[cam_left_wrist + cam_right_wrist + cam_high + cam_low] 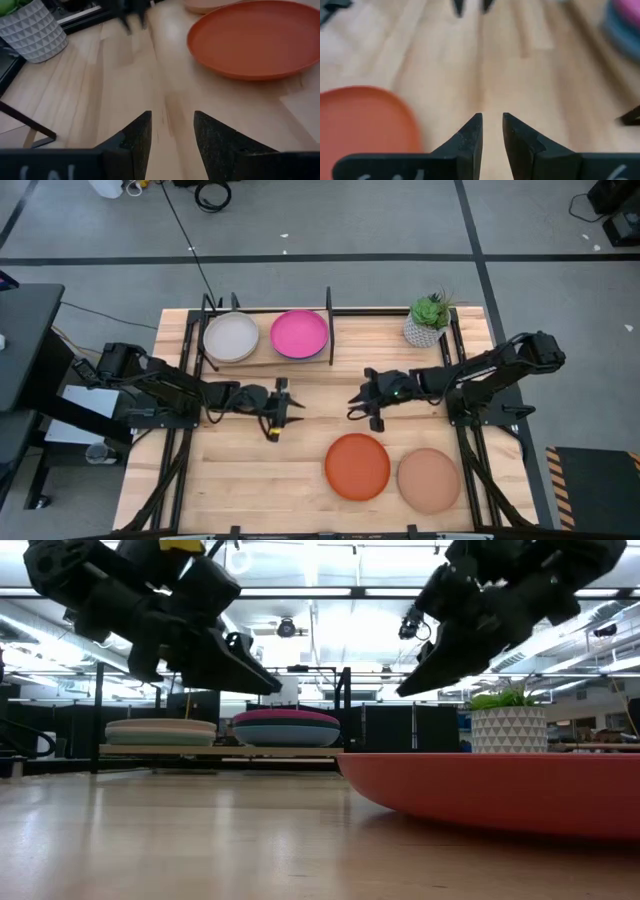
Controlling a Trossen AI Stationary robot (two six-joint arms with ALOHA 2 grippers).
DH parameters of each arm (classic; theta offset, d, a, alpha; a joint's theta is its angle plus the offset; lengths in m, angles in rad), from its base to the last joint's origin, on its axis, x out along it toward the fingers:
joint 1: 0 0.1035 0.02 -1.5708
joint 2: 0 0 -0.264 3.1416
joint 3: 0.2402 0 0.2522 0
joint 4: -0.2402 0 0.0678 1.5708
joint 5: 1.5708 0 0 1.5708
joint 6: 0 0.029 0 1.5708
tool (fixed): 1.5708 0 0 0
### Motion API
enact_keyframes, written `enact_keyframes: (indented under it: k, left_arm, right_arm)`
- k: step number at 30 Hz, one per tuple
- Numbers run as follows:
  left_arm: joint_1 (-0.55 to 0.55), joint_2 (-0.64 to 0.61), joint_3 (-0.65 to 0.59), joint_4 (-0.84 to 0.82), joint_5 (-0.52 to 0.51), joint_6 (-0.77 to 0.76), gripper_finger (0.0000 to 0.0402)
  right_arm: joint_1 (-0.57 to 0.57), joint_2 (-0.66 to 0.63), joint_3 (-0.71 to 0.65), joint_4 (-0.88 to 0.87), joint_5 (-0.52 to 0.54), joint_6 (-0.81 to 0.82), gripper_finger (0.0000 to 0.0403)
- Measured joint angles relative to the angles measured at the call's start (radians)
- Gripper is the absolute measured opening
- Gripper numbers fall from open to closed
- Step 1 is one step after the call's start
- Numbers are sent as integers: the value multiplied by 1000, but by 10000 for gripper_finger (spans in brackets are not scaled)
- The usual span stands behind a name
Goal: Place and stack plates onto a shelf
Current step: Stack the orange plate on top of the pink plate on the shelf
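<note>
- Orange round shallow plate (500,795) lies nearest the low camera and fills the lower right of that view; from above it sits on the front part of the light wooden worktop (240,470), just beside a tan round plate (428,479).
- On the shelf (265,361), a pale wooden board in a black rod frame at the back left of the worktop, two stacks already rest: a cream plate (231,337) on top of one and a pink plate (299,334) on top of the other, side by side.
- Left gripper (280,410) hovers above bare wood in the middle of the worktop, its fingers (137,137) parted with nothing between them.
- Right gripper (362,402) faces it from the other side, well above the worktop too, its fingers (472,135) apart by a narrow gap and also empty.
- I judge the plates are stiff, smooth and rather light, maybe slippery at the glaze, and they could chip if dropped. The raised rim is the only good place to pinch, because the bottom lies flat on the wood.
- The low view shows that each shelf stack holds more than one plate, with a darker layer under the pink one; the high view shows only the top colours.
- The high view shows the tan plate at the front right and the small potted green plant (428,320) at the back right, beside the shelf.
</note>
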Motion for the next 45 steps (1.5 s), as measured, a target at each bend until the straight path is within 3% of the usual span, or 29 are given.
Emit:
enact_keyframes:
  k: [15, 19, 26, 36, 45]
  left_arm:
    - [1, 2, 1, 6, -6, -78, 155]
    - [11, 2, 1, 7, -60, -71, 155]
    - [59, 2, 1, 57, -107, 4, 155]
    - [135, 2, 1, 67, -103, 11, 155]
    - [139, 2, 1, 66, -15, 38, 155]
  right_arm:
    - [212, 68, 189, -532, -9, 461, 105]
    - [244, 148, 272, -567, 18, 527, 106]
    - [262, 354, 466, -838, 71, 558, 106]
    - [236, 473, 530, -887, -20, 556, 93]
    - [184, 433, 531, -889, -63, 555, 13]
